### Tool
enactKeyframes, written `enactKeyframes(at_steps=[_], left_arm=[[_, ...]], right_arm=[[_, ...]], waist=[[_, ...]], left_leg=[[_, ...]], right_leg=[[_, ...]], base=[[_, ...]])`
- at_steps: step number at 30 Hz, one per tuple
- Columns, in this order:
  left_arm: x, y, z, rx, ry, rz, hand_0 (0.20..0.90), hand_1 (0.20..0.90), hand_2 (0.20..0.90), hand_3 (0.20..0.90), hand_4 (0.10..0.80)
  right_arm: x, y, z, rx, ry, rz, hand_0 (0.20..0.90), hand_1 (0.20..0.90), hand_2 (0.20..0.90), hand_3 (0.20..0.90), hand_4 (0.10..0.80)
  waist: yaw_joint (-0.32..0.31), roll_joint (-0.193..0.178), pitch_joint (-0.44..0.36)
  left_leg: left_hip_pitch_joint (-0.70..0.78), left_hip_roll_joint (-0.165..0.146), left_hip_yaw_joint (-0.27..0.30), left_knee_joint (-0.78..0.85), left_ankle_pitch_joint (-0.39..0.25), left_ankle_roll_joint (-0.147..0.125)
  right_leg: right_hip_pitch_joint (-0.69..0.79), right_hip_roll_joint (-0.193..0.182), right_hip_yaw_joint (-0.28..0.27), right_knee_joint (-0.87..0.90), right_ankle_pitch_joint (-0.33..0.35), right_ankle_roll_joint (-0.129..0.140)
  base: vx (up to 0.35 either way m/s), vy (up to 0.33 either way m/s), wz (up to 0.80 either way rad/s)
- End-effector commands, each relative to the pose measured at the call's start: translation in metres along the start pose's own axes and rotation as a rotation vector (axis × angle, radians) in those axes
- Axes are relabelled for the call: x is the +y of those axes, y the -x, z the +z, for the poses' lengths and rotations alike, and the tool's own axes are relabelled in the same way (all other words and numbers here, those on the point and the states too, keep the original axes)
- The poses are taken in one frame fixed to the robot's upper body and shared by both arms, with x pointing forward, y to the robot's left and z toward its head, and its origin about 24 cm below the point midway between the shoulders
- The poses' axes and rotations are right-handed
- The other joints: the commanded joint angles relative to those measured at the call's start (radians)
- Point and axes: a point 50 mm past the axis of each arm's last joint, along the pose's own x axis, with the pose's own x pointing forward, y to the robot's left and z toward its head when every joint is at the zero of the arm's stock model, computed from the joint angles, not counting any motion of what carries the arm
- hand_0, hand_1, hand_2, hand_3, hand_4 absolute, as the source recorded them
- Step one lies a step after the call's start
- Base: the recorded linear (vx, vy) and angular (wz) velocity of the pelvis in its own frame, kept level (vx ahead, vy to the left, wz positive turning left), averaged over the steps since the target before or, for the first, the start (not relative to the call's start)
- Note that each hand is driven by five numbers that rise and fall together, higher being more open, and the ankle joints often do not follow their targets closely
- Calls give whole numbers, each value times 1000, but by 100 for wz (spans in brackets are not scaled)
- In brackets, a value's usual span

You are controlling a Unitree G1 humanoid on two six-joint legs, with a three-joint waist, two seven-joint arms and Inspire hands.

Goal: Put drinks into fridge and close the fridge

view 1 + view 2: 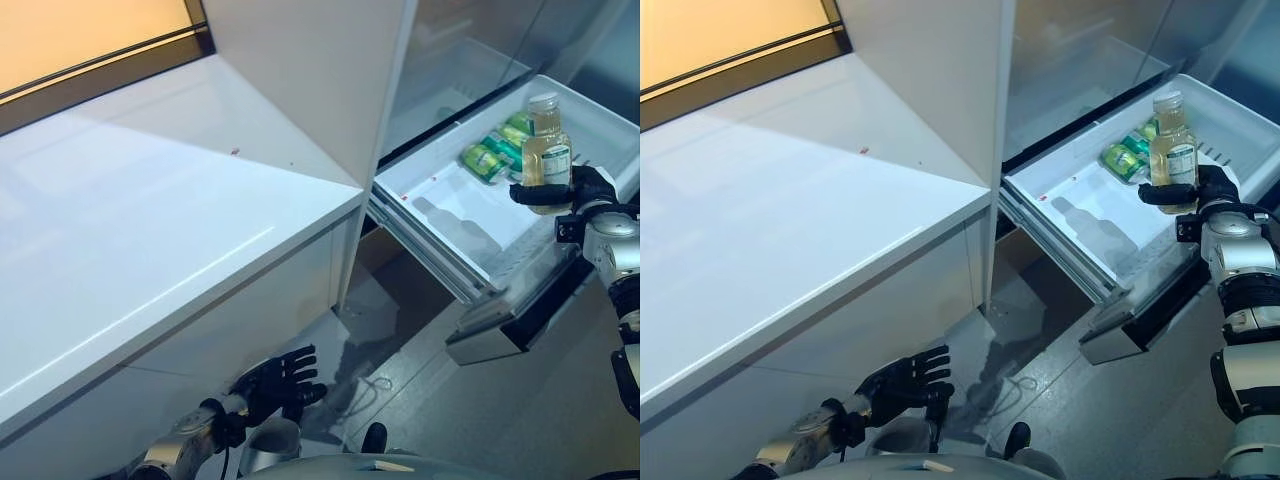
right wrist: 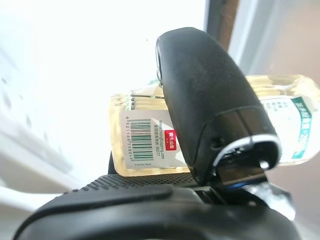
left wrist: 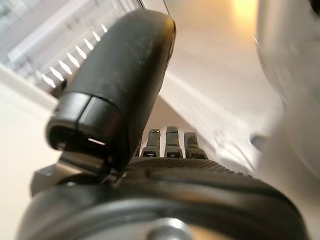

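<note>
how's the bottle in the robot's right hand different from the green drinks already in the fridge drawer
The bottle is clear with pale yellow liquid; the green drinks are green. The bottle is upright, gripped in the right hand above the drawer; the green drinks lie on their sides on the drawer's floor. Both are labelled.

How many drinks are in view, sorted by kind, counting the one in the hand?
Bottle of pale yellow drink, upright in the right hand above the open fridge drawer: 1
Green cans lying in the drawer: at least 2; the bottle hides part of the group
Total: at least 3
The left hand hangs low, empty.
</note>
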Motion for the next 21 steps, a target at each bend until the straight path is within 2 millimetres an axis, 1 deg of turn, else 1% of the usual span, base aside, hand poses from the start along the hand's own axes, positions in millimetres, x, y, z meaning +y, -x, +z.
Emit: enactKeyframes(at_steps=[1, 2, 4, 6, 8, 11, 12, 18, 21], left_arm=[[8, -2, 30, -115, -185, 27, 900, 900, 900, 900, 800], [11, -2, 31, -110, -193, 49, 900, 900, 900, 900, 800], [23, 0, 36, -100, -246, 114, 900, 900, 900, 900, 800], [30, 2, 39, -98, -251, 165, 900, 900, 900, 900, 800], [36, 4, 38, -74, -300, 202, 900, 900, 900, 900, 800], [41, 6, 36, -45, -329, 225, 900, 900, 900, 900, 800], [44, 6, 34, -24, -337, 233, 900, 900, 900, 900, 800], [52, 9, 29, 26, -372, 296, 900, 900, 900, 900, 800], [55, 10, 28, 50, -395, 304, 900, 900, 900, 900, 800]], right_arm=[[-50, 17, 120, -380, -36, -196, 300, 300, 300, 200, 100], [-50, 16, 119, -358, -21, -204, 300, 300, 300, 200, 100], [-52, 12, 109, -283, 26, -223, 300, 300, 300, 200, 100], [-54, 10, 101, -209, 85, -220, 300, 300, 300, 200, 100], [-58, 9, 90, -137, 143, -220, 300, 300, 300, 200, 100], [-60, 8, 83, -79, 185, -211, 300, 300, 300, 200, 100], [-64, 8, 80, -51, 241, -208, 300, 300, 300, 200, 100], [-67, 7, 75, 10, 320, -173, 300, 300, 300, 200, 100], [-66, 8, 80, 19, 342, -152, 300, 300, 300, 200, 100]], waist=[[18, -50, -8], [19, -50, 2], [23, -50, 37], [23, -47, 66], [23, -42, 87], [22, -33, 115], [21, -25, 129], [18, -5, 159], [17, 6, 177]], left_leg=[[-30, -70, 75, 142, -181, 75], [-41, -70, 74, 148, -181, 76], [-70, -68, 70, 163, -180, 80], [-96, -67, 67, 175, -178, 82], [-113, -67, 66, 187, -176, 83], [-135, -67, 67, 204, -174, 85], [-145, -69, 67, 212, -173, 87], [-170, -74, 69, 235, -170, 88], [-180, -76, 71, 247, -173, 86]], right_leg=[[-120, 48, 27, 230, -111, -43], [-130, 48, 29, 235, -110, -44], [-155, 51, 34, 245, -105, -46], [-180, 53, 39, 255, -102, -48], [-196, 52, 39, 265, -99, -49], [-218, 47, 37, 285, -98, -50], [-229, 43, 36, 295, -98, -51], [-253, 33, 36, 318, -99, -54], [-262, 28, 41, 330, -105, -56]], base=[[-48, -94, 18], [-57, -104, 14], [-52, -95, 7], [-53, -69, 3], [-27, -44, 0], [-19, -12, 0], [-31, 7, 0], [-1, 4, -1], [-17, 22, -4]])
